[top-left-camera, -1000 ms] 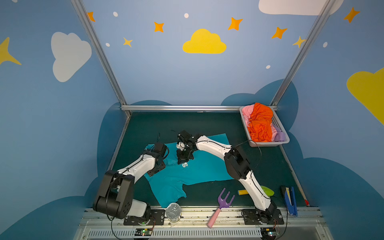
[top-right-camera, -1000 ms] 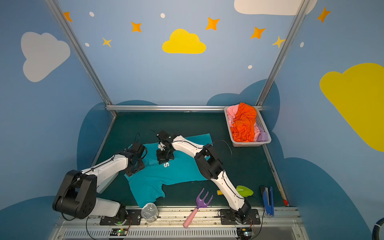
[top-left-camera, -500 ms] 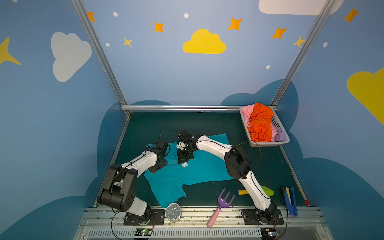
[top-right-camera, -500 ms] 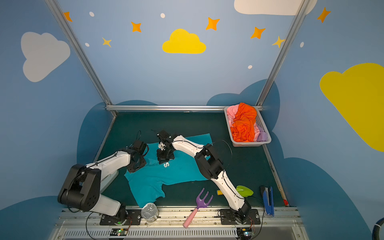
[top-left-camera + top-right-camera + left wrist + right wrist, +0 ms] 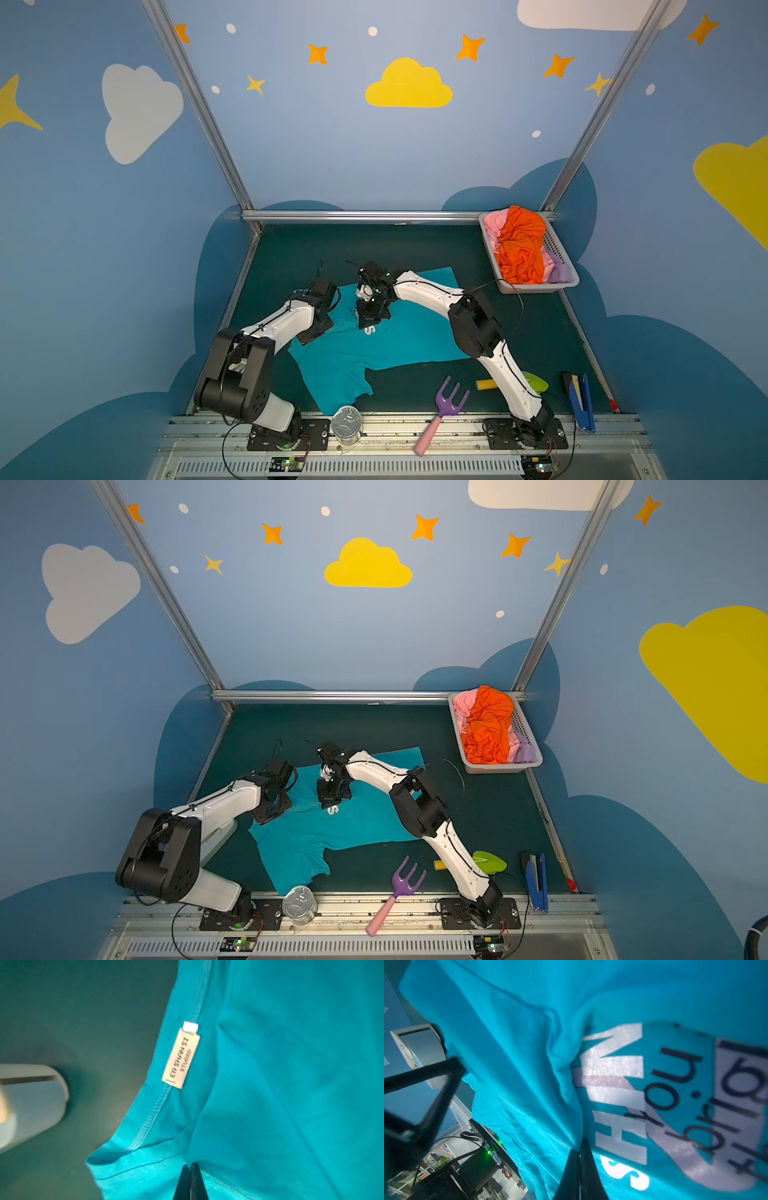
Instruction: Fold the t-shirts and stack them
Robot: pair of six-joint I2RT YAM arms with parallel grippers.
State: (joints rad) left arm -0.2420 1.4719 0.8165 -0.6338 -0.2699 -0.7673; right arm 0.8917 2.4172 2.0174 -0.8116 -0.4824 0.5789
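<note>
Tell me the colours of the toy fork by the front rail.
Toy fork: purple tines, pink handle; clearest in a top view.

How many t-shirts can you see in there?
4. The teal t-shirt lies on the mat. The orange t-shirt, pink t-shirt and lilac t-shirt are bunched in the white basket, back right. More may hide underneath.

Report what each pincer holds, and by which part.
Both grip the teal t-shirt: left pincer by the stitched edge near the label, right pincer a fold beside the chest print.
</note>
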